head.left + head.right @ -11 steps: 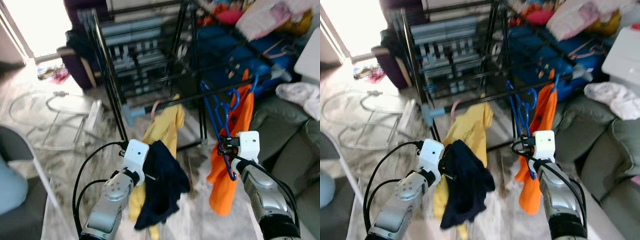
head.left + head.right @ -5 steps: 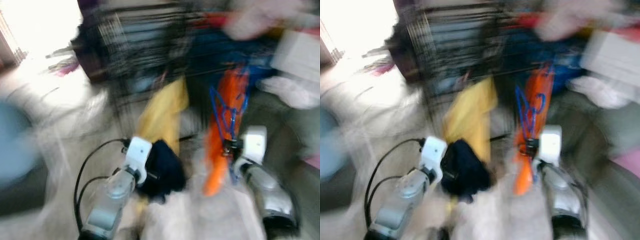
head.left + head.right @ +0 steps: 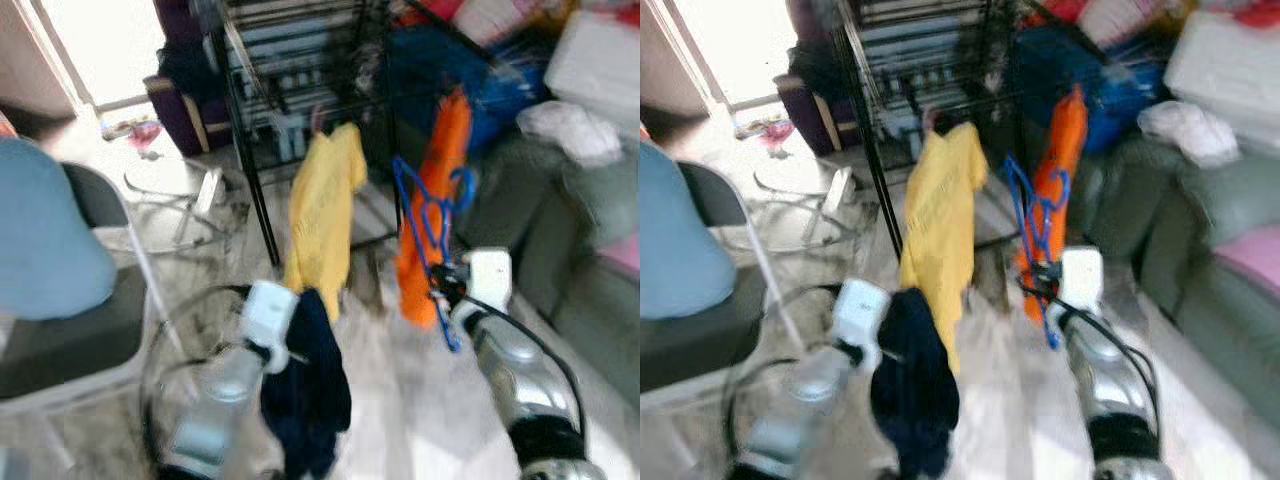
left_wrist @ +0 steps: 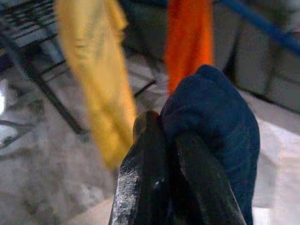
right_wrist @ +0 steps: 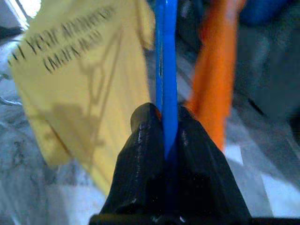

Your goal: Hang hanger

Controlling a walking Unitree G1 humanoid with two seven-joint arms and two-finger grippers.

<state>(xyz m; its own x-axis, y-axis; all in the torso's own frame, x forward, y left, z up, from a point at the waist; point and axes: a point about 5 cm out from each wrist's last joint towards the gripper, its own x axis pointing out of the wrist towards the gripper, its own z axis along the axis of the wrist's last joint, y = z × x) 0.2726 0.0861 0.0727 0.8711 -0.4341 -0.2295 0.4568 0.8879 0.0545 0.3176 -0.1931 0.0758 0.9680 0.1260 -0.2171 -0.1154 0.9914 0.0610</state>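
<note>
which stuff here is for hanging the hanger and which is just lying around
For the job: blue hanger in right hand; navy garment in left hand; black drying rack.

Lying about: yellow shirt, orange garment, blue-backed chair, sofa.

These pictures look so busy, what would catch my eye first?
Two bright garments on the black drying rack: a yellow shirt and, to its right, an orange garment. In front, the right tool pinches a blue hanger, and the left tool grips a dark navy cloth.
</note>
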